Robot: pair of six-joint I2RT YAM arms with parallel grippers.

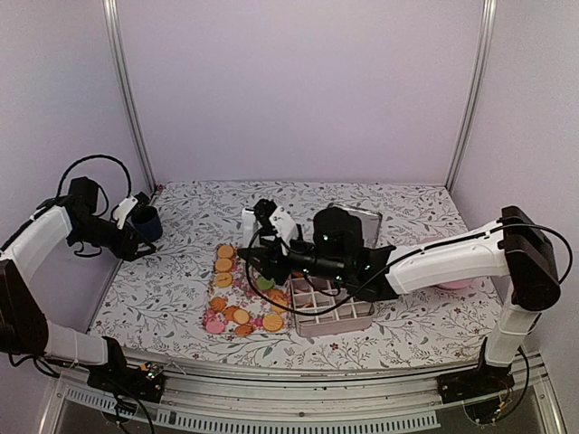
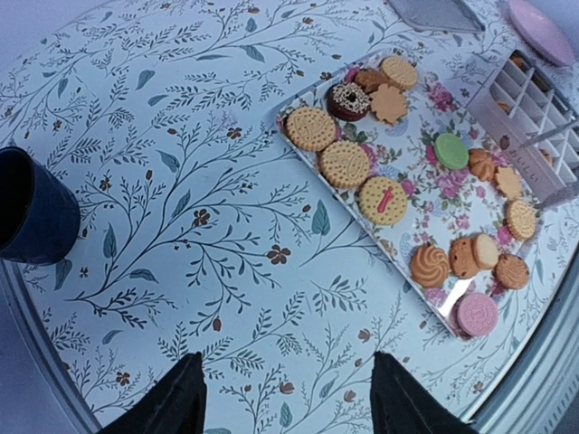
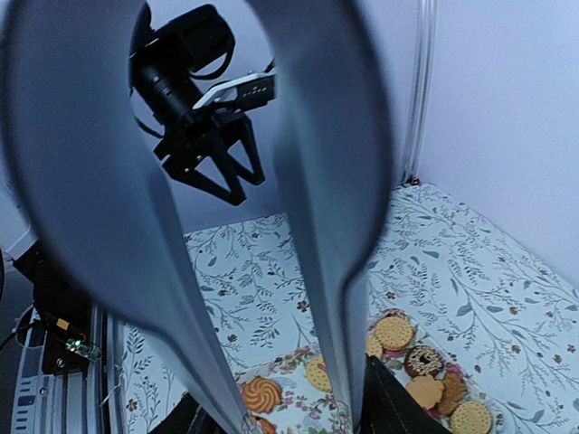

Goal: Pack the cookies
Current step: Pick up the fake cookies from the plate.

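- The tabletop (image 1: pixel 181 298) is covered all over with a pale cloth printed with leafy twigs and small flowers.
- A dark blue cup (image 1: pixel 147 224) stands upright near the left edge, toward the far-left corner.
- A flowered rectangular tray (image 2: pixel 407 172) lies near the near edge, left of the middle.
- A white box with compartments (image 1: pixel 335 327) sits just beside the tray, on its right.
- A flat grey piece (image 1: pixel 371 217) lies toward the far edge, partly hidden.
- A pink plate (image 2: pixel 543 25) lies by the right edge.

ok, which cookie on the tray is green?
The smooth round cookie on the tray, on the side nearer the divided box. It's the only green one; the rest are tan, brown or pink.
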